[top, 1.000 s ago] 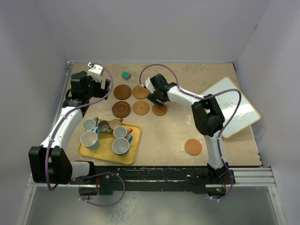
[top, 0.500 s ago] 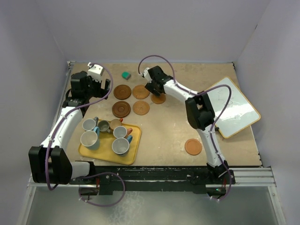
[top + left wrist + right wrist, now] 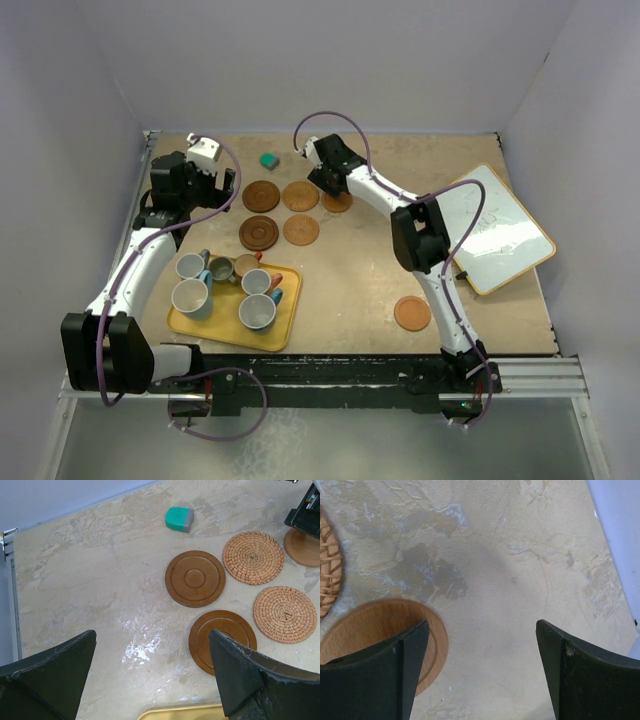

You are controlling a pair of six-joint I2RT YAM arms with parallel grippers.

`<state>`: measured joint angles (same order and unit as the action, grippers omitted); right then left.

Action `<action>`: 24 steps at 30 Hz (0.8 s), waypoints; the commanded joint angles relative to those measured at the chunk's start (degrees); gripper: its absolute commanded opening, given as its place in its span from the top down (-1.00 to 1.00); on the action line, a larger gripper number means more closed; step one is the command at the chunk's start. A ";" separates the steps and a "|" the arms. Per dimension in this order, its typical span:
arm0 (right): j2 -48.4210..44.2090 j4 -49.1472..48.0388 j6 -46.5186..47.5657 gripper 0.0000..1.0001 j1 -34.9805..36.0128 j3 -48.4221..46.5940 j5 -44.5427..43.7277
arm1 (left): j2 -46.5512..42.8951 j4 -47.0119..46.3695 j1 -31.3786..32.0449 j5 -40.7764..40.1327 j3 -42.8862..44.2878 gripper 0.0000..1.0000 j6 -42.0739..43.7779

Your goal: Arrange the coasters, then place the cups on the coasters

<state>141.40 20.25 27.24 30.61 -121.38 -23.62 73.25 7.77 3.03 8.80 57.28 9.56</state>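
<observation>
Five coasters lie at the back of the table: two dark ones (image 3: 261,195) (image 3: 259,232), two woven ones (image 3: 300,195) (image 3: 301,230) and a light wooden one (image 3: 338,201). Another coaster (image 3: 412,313) lies alone at the front right. The cups (image 3: 257,312) stand together on the yellow tray (image 3: 283,335). My right gripper (image 3: 325,182) (image 3: 482,625) is open, its left finger over the light wooden coaster (image 3: 380,630). My left gripper (image 3: 222,183) (image 3: 152,635) hangs open over bare table, left of the dark coasters (image 3: 195,578) (image 3: 222,640).
A small teal block (image 3: 268,159) (image 3: 179,519) sits at the back, behind the coasters. A whiteboard (image 3: 490,225) lies at the right edge. The tray's rim (image 3: 180,712) shows just below my left fingers. Walls close the back and both sides.
My right gripper has moved toward the back wall, and the light wooden coaster has shifted back with it to sit beside the back row. The left arm has not moved.
</observation>
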 commanded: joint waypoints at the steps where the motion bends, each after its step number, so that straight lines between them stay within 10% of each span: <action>1: 3.13 3.92 0.84 -0.81 -0.83 -2.18 -0.55 | -1.99 -2.73 -0.37 1.13 -0.19 -0.80 -0.82; 24: -33.20 13.11 -0.26 -0.82 -1.11 22.20 13.52 | -2.31 -2.85 -0.39 3.34 -0.15 -0.80 -1.47</action>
<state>116.84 29.47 26.72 29.56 -106.65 -14.92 72.71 7.77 3.03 10.15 57.25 9.47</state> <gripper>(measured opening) 0.911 0.903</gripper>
